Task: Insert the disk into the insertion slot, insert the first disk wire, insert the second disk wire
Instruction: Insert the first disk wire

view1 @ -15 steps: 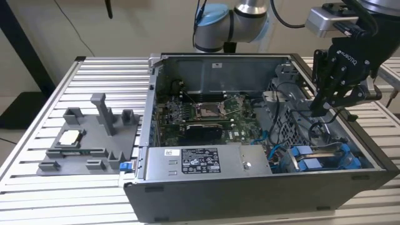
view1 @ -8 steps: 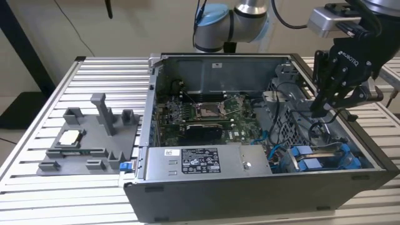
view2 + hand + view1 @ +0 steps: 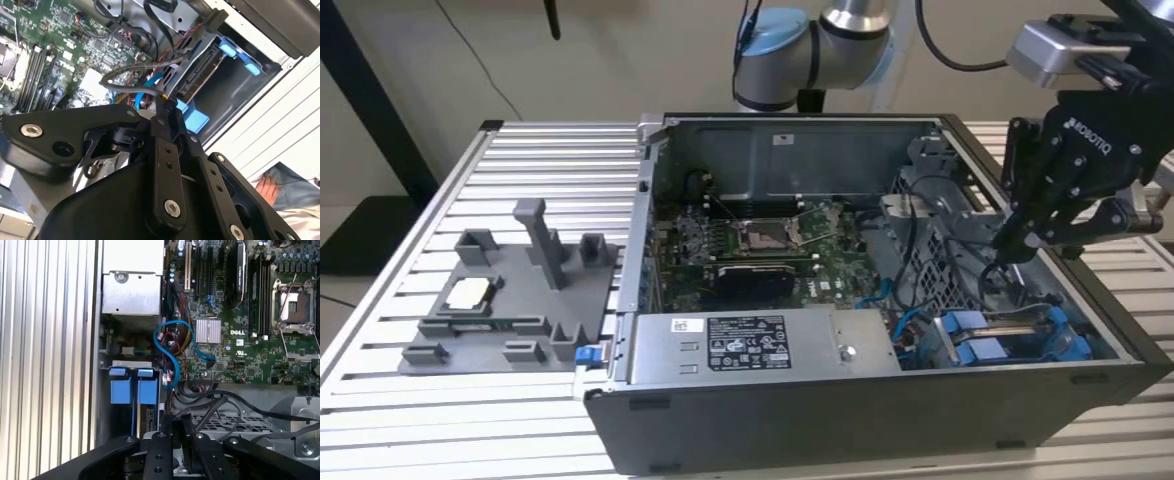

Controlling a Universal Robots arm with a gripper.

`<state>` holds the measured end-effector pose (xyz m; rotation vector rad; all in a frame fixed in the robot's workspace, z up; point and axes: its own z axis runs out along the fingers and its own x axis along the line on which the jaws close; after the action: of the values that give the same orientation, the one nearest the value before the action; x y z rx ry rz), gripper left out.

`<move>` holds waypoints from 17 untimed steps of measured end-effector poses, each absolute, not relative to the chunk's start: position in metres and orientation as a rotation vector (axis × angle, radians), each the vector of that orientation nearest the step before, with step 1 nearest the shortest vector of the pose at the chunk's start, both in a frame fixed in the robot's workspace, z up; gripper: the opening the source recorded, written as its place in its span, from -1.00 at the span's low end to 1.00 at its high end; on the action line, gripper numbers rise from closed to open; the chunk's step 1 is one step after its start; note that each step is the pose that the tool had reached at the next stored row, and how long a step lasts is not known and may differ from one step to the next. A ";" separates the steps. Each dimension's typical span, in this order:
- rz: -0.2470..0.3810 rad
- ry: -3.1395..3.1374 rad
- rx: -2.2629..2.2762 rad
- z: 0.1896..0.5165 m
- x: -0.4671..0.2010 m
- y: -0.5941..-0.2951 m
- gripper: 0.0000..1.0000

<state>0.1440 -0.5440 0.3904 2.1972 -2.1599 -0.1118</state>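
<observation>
The disk (image 3: 199, 75) already sits inside the slot (image 3: 232, 97), with its blue frame around it. In the exterior view this spot is at about four o'clock inside the computer case (image 3: 854, 420).

The gripper (image 3: 166, 104) hangs over the case at about three o'clock, just up from the disk. Its two fingers are pressed together on a thin black wire (image 3: 120, 70). The wire bends in a loop near the fingertips. The gripper is not touching the disk.

The case lies open on its side and holds many things. A green board (image 3: 761, 235) fills the middle, at about twelve o'clock from the big grey box (image 3: 761, 345) with the white sticker. The grey box lies at about six o'clock, just beside the disk. A curly blue wire (image 3: 165, 347) and more black wires lie between the board and the slot.

The case rests on a table (image 3: 520, 160) made of long metal strips. At about nine o'clock from the case sits a grey tray (image 3: 520, 325) with posts standing up on it. A small pale block (image 3: 470, 292) rests in the tray.

In the second wrist view, a person's hand (image 3: 267, 187) shows past the table edge.
</observation>
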 end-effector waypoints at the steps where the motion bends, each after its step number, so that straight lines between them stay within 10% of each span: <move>1: -0.117 -2.157 2.195 0.390 0.146 -0.546 -0.62; 17: -0.175 -2.139 2.177 0.378 0.172 -0.562 -0.62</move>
<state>0.1723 -0.5618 0.3779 2.1768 -2.1386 -0.1746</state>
